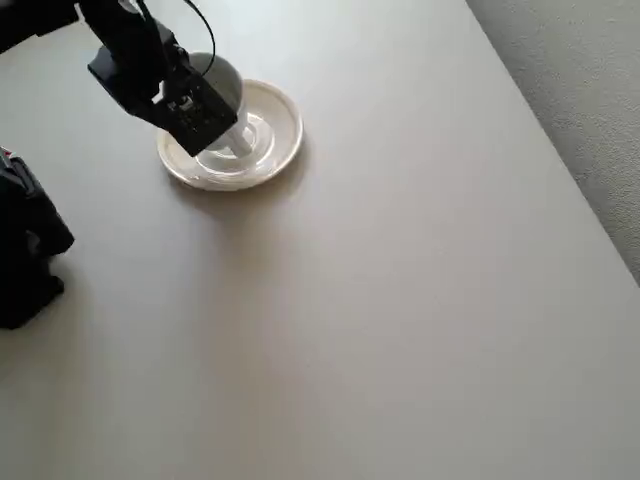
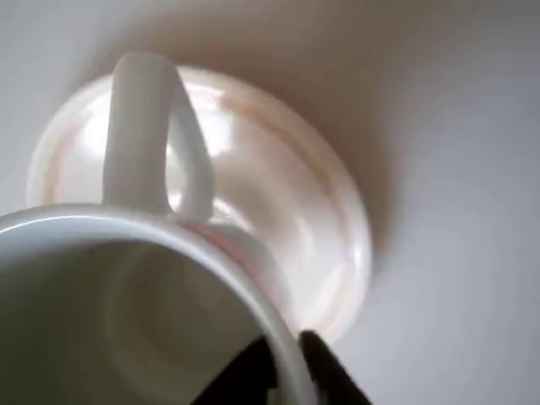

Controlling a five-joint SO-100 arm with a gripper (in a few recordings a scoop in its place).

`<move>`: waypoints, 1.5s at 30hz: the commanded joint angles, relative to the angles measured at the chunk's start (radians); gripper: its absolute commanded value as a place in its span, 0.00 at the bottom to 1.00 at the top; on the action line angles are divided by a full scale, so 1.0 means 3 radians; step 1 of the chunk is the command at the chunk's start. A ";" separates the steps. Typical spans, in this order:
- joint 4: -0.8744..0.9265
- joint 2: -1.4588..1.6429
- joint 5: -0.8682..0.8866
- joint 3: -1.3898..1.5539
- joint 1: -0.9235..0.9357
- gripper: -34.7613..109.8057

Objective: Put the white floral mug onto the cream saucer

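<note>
white floral mug [image 1: 222, 82] sits in the upper left of the frame in the overhead view, over the cream saucer [image 1: 275, 125], partly covered by the black arm. in the wrist view the mug [image 2: 126, 312] fills the lower left of the frame; its open mouth faces the camera and the inside looks empty, pale and shadowed. thin red line visible along the rim. loop handle [image 2: 152, 135] stands up toward the top of the frame, over the saucer. flower prints not legible here.

cream saucer [image 2: 287, 211] lies behind and under the mug in the wrist view, glossy, raised rim and round centre well visible, nothing in it apart from the mug above it. cannot tell from either view whether the mug base touches the saucer or hangs just over it.

hand [image 2: 287, 359] is closed narrow on the mug rim at the bottom centre of the wrist view: one dark finger inside the wall, one outside, rim pinched between them. in the overhead view the hand [image 1: 205, 110] lies across the mug's left side, arm running off to the upper left corner.

tabletop [image 1: 420, 300] is plain light beige, bare across the centre and right. black arm base [image 1: 25, 250] at the left edge. grey carpet floor [image 1: 590, 90] in the upper right corner.
</note>
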 commanded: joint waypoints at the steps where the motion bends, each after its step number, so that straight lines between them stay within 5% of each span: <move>1: -0.0123 0.0010 -0.0036 -0.0343 0.0031 0.23; 29: -0.0332 -0.0281 -0.0184 -0.0276 0.0128 0.23; 45: -0.0312 -0.0404 -0.0184 -0.0235 -0.0072 0.32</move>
